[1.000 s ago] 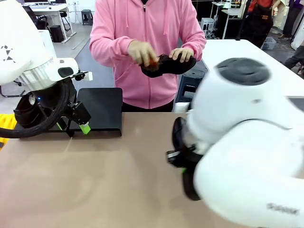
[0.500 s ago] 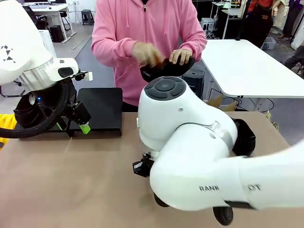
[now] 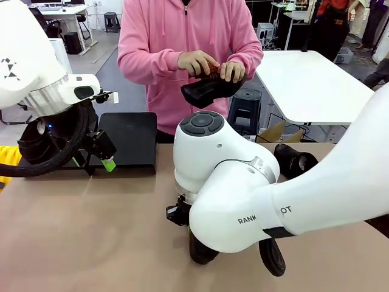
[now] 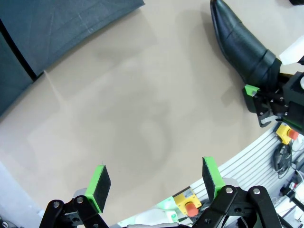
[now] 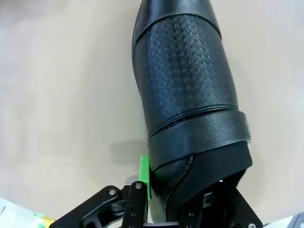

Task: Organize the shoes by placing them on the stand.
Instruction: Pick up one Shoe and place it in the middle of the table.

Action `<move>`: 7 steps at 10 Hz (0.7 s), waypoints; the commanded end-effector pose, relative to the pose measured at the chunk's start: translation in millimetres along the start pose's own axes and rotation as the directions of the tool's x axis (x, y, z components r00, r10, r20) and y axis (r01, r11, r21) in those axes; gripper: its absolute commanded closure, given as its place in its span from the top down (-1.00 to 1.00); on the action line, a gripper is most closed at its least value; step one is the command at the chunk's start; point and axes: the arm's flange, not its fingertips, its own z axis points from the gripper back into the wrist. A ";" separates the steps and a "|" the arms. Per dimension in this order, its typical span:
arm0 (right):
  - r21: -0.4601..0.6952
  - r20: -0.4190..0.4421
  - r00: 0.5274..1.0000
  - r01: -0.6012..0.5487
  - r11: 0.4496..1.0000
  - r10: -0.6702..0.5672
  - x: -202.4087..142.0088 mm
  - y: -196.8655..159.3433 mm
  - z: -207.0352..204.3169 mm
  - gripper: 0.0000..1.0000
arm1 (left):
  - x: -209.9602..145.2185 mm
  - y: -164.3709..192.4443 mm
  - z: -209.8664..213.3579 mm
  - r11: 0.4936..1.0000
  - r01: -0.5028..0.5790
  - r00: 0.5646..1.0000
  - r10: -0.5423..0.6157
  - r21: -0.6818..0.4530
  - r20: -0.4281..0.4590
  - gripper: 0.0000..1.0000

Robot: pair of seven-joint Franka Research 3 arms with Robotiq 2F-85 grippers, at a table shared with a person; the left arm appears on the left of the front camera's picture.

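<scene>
Smooth tan tabletop (image 3: 91, 231) runs from the robot's side to a person (image 3: 188, 30) in a pink hoodie at the far edge.

The right gripper (image 5: 183, 190) is clenched on a shoe (image 5: 185, 85) at its heel end. One green pad (image 5: 144, 178) presses the outside of the collar. The other finger is hidden by the leather and probably sits inside the opening. Pinching that thin collar wall seems the practical choice, as the rounded body is too broad and slick for the jaws to span. The shoe stretches straight ahead of the jaws, toe farthest out. Its vamp is embossed with a fine grid, a plain band crosses just ahead of the opening, and the toe is smooth and glossy. I cannot tell whether the sole rests on the table or hangs just clear.

The left gripper (image 4: 156, 178) is released, with its pads (image 4: 99, 183) spread wide and only bare table between them. The matte black stand (image 4: 71, 19) lies well ahead of these jaws, flat-topped with a bent-down edge. This arm looks parked there, out of the way.

One of the person's hands (image 3: 196, 62) grips a second shoe (image 3: 206, 91) at chest height while the other works on it with a reddish brush-like tool, apparently readying it. A third shoe (image 3: 293, 160) lies on the table on the far side of the right arm.

The gripped shoe is well apart from the stand, so the carry across looks like the step in hand.
</scene>
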 end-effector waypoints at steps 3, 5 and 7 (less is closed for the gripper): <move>0.019 0.049 0.998 0.027 0.999 -0.027 4.0 12.9 3.0 0.72 | -3.5 0.9 0.8 1.000 -0.001 1.000 0.001 0.013 -0.005 1.00; 0.043 0.038 0.997 0.059 0.997 -0.061 3.4 5.6 15.2 1.00 | -3.5 0.9 0.8 1.000 -0.001 1.000 0.001 0.013 -0.005 1.00; 0.140 0.007 0.995 0.098 0.985 -0.100 -1.8 -8.6 40.7 1.00 | -3.5 0.9 0.8 1.000 -0.001 1.000 0.001 0.013 -0.005 1.00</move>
